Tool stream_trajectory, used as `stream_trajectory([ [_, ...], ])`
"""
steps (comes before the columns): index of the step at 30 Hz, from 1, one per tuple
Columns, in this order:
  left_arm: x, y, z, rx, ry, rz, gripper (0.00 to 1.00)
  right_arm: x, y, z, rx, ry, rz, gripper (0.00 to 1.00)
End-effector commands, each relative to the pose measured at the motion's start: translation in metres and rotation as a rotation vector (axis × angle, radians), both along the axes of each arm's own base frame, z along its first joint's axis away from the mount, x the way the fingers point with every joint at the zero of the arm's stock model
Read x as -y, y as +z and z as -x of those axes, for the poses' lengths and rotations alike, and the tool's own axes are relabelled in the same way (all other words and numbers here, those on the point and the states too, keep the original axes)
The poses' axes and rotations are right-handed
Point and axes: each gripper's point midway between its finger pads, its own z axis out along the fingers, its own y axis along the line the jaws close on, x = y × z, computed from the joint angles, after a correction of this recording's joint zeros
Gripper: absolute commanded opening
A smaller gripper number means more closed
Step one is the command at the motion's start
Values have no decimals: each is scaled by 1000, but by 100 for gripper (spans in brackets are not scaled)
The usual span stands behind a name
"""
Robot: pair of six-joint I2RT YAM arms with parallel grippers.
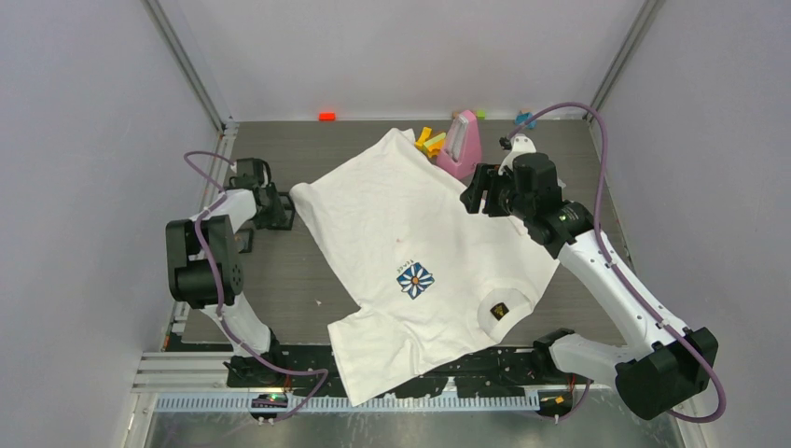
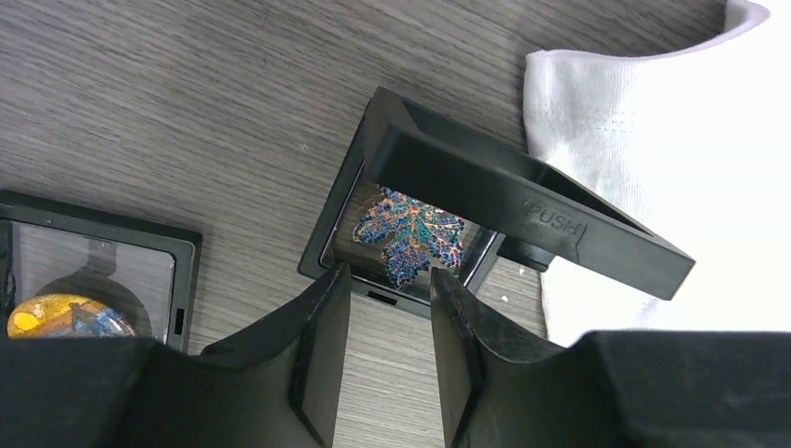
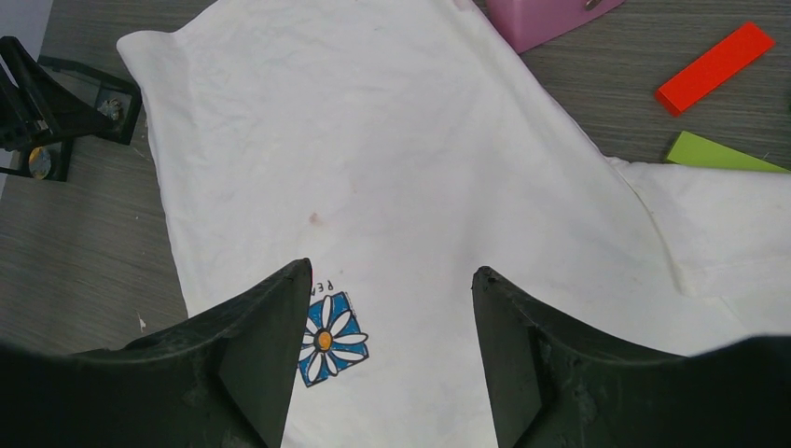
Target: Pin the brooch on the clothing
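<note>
The white T-shirt (image 1: 420, 252) lies flat on the table, its blue daisy print (image 1: 415, 280) and black neck label (image 1: 499, 311) facing up. The brooch (image 2: 408, 233), a blue and orange leaf, lies in a small black box (image 2: 336, 243) with its lid (image 2: 522, 205) raised, just left of the shirt's hem. My left gripper (image 2: 390, 280) is open and empty, its tips at the box's near edge. My right gripper (image 3: 392, 280) is open and empty, hovering over the shirt (image 3: 392, 168) near the daisy print (image 3: 328, 338).
A second black box (image 2: 93, 280) holding a yellow brooch sits left of the open one. A pink object (image 1: 462, 143) and coloured blocks (image 1: 430, 142) lie at the back by the shirt's hem. An orange block (image 1: 326, 116) lies by the back wall.
</note>
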Motion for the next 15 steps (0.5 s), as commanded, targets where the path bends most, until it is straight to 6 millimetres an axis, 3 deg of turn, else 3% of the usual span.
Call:
stream_trajectory([
  [1,-3,17,-20,67,-23,-16,38,-3,9,-7,35,-4,-28,69],
  [15,1,7,-22,43,-42,5,34,-5,5,-9,22,2,-28,69],
])
